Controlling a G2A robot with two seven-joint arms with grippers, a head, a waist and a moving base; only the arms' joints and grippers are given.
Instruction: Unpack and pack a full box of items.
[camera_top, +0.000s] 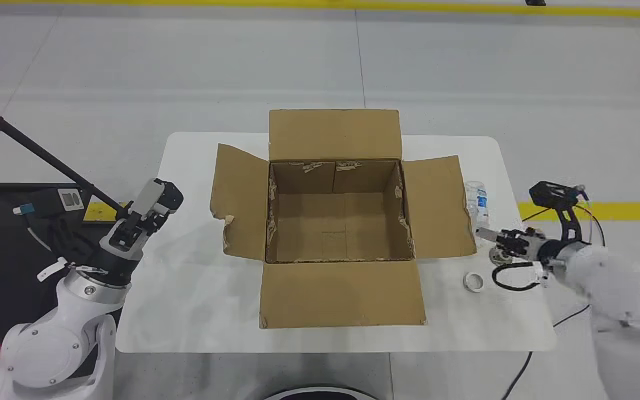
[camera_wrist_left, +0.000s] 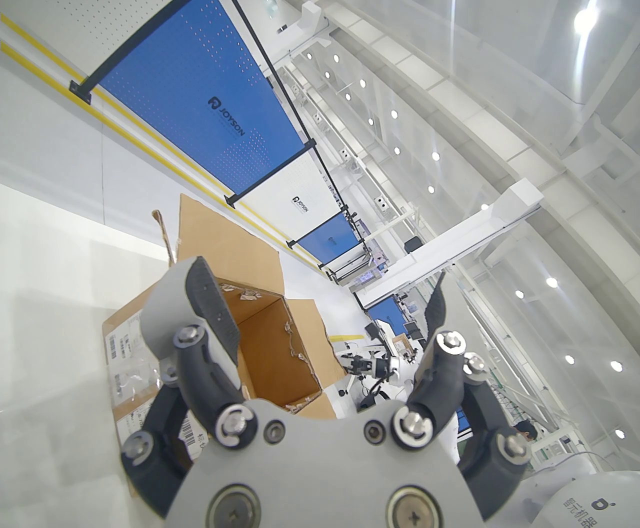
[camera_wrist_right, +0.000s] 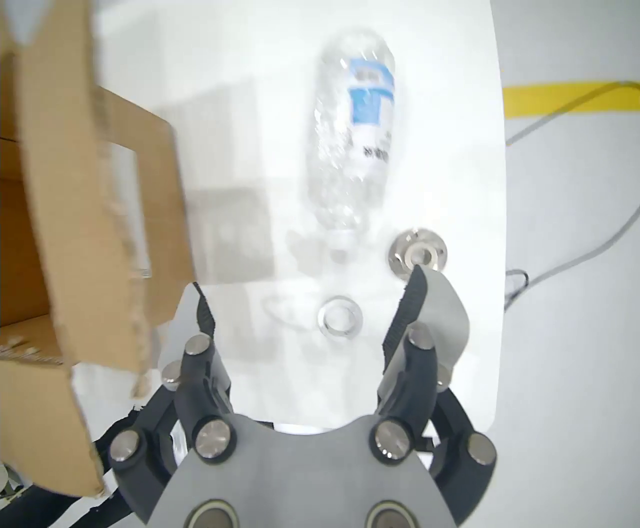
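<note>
White table (camera_top: 190, 300) with rounded corners, largest of all. At its middle, an open cardboard box (camera_top: 340, 225), upright, all four flaps folded outward, brown inner floor in plain sight. At the table's left edge, the left gripper (camera_top: 165, 190), raised and tilted toward the box, well apart from it. From its own wrist (camera_wrist_left: 320, 280), fingers spread wide with nothing between them. Near the table's right edge, the right gripper (camera_top: 505, 245), just beyond the box's right flap. From its wrist (camera_wrist_right: 307, 282), fingers likewise spread, gripping nothing. Just beside that right flap, a clear plastic bottle (camera_top: 477, 200) (camera_wrist_right: 350, 150) with a blue and white label, on its side on the tabletop, cap end toward the right gripper. Near the cap, a small metal ring with a flange (camera_wrist_right: 419, 252), flat on the table. Nearer the table's front edge, a second, plainer ring (camera_top: 476, 282) (camera_wrist_right: 340, 317), also flat, apart from the first.
</note>
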